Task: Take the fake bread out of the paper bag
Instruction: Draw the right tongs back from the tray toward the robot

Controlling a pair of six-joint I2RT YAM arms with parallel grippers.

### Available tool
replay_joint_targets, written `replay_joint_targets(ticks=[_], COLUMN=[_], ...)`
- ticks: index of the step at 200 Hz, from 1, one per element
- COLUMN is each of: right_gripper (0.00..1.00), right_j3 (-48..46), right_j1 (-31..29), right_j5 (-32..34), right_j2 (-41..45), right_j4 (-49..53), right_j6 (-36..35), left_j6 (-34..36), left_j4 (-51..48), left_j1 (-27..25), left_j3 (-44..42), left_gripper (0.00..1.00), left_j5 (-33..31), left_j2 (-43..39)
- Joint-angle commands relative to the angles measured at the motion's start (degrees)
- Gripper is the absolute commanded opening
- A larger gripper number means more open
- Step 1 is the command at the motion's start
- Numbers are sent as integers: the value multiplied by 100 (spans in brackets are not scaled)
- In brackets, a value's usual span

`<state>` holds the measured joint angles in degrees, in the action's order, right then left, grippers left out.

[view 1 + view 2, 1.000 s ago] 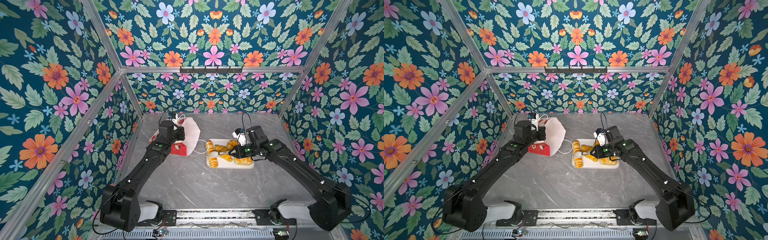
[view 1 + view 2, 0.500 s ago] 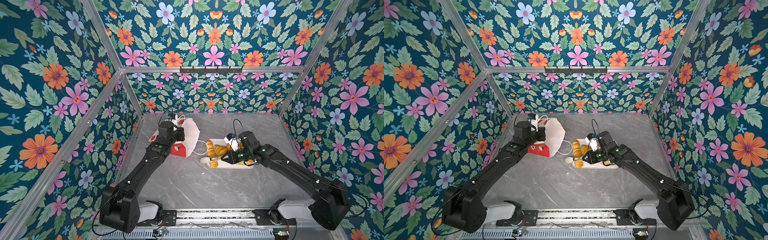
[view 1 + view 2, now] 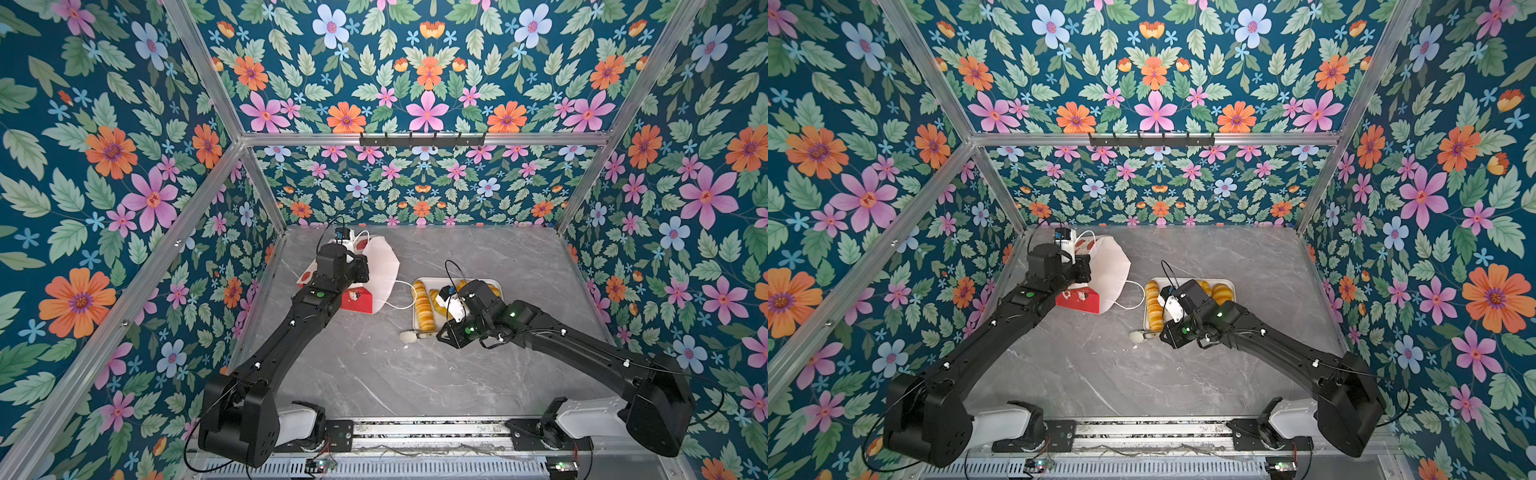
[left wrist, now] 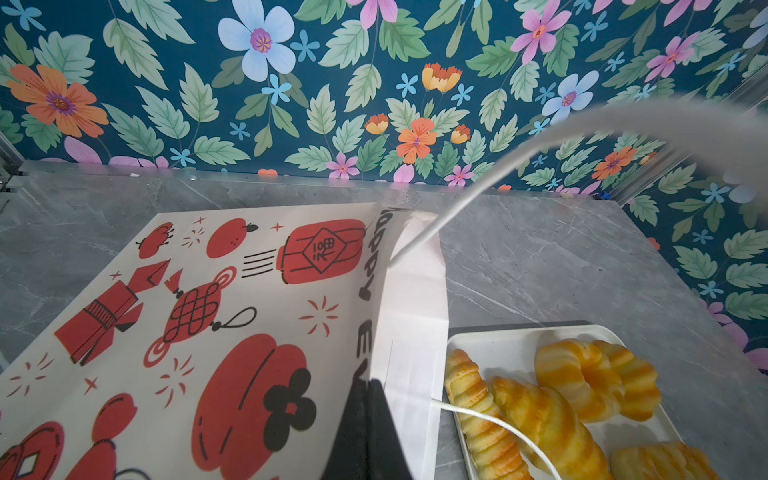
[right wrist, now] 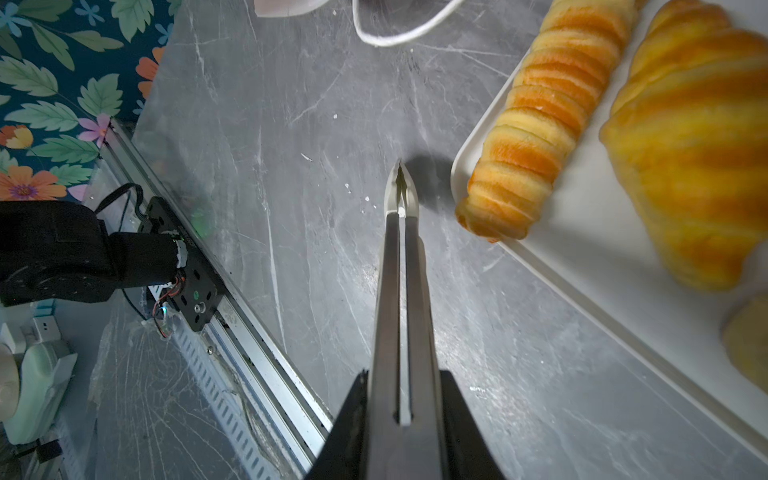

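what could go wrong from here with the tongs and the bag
1. The shut tongs in the right gripper point close beside the long loaf, whose end overhangs the tray rim. A sideways swing could knock it off.
2. The left gripper pinches the bag edge, and the bag's cord loops near the tray. Pulling the bag might snag the tongs or bread.

Fake bread [image 3: 424, 305] on white tray [image 3: 445, 279]
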<state>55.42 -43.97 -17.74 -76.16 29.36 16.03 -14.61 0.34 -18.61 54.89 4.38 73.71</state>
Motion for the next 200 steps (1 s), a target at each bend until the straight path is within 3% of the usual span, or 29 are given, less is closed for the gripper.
replay_joint_targets(ticks=[1,75,200], right_gripper=[22,21,27], right_j3=[-41,-292,-470], right_j1=[-151,-810,-826], right_j5=[206,47,-331], right_j2=[-16,-257,-556], right_j4=[357,693,404], right_j6=[-26,319,395], left_j6=[0,-6,-24], left_j4=[151,151,151], left_j1=[10,9,15], left_j3=[18,-31,-163], left_gripper=[0,0,0], left_j5=[18,44,54], left_j2=[20,20,-103])
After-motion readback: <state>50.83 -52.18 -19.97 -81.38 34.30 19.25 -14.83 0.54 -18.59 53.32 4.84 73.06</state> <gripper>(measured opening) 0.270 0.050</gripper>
